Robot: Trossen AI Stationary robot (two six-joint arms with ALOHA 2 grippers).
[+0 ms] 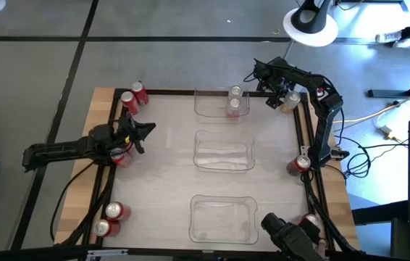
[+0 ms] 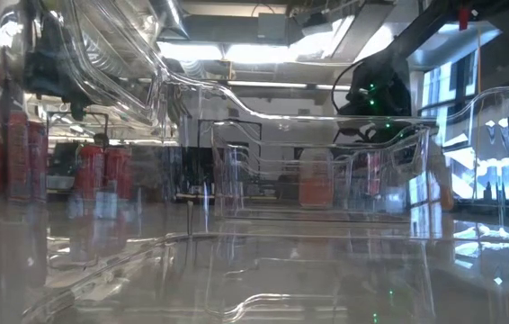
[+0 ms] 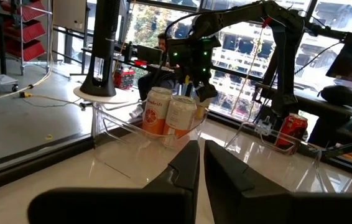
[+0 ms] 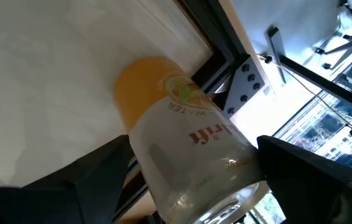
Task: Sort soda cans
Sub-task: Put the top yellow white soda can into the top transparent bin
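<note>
From above, the right gripper (image 1: 283, 96) sits at the table's far right corner, with a pale can (image 1: 290, 101) between its jaws, near the far tray (image 1: 203, 109) that holds two cans (image 1: 235, 99), probably sorted there. The left gripper (image 1: 141, 130) waits at the left edge.

At table height, the trays' glare hides most detail.

The left wrist shows jaws nearly closed, holding nothing.

The right wrist shows fingers (image 4: 303, 168) either side of that orange-and-white can (image 4: 185, 158); contact can't be confirmed.
</note>
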